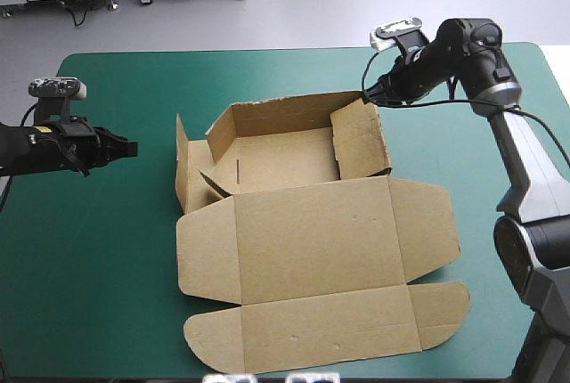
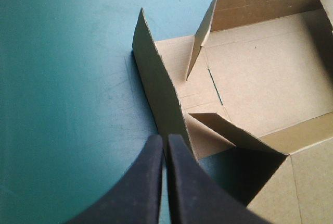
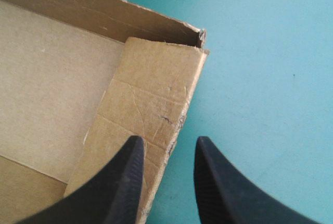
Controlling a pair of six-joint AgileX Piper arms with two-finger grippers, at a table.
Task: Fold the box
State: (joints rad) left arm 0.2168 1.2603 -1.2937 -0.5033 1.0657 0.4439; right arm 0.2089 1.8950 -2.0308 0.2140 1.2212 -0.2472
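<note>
On the teal-green worktop [image 1: 98,249] we find the brown box [image 1: 312,249] half made, sitting about mid-table. Its broad lid panel [image 1: 312,232] lies flat toward the near edge, and the open tray [image 1: 285,156] sits beyond it. The far wall [image 1: 285,111] and the right wall [image 1: 365,138] are raised. The left flap [image 1: 182,169] stands upright but is not yet tucked, with a small tab [image 1: 214,183] leaning inward beside it. We judge the board to be light and stiff across each panel. It should bend readily only along its scored creases, and its smooth faces are apt to slide on the cover if pushed rather than pinched. The far wall's top edge looks ragged in the left wrist view, so we expect thin edges to crush or tear under a hard squeeze. The best hold, we think, is a free upper edge of a standing flap, taken near its middle with the sheet between the fingers, so the crease does the turning. The right fingers [image 1: 370,91] are parted and hold nothing. They are poised at the far right corner with the right wall's edge running between them, though we cannot tell whether they touch it. The left fingers [image 1: 127,147] are pressed together and empty. They point at the left flap, near it but apart.
</note>
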